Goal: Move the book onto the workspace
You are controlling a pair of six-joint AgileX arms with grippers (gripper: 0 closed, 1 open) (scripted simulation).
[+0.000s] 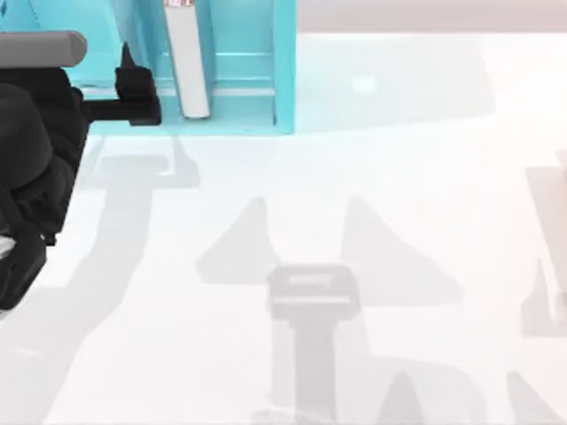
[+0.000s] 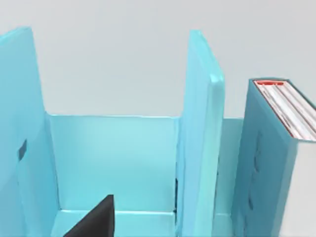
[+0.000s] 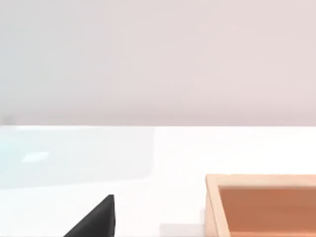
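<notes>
The book stands upright in the turquoise shelf at the table's back left, its white page edges and red marks facing up. In the left wrist view its teal cover stands just past a shelf divider. My left gripper hovers at the shelf's front, a little left of the book and apart from it, facing the neighbouring compartment. The workspace is the glossy white tabletop in front of the shelf. A black tip of my right gripper shows over the white table.
An open wooden box sits on the table in the right wrist view. Grey arm shadows lie across the middle and right of the tabletop. My left arm's dark body covers the table's left edge.
</notes>
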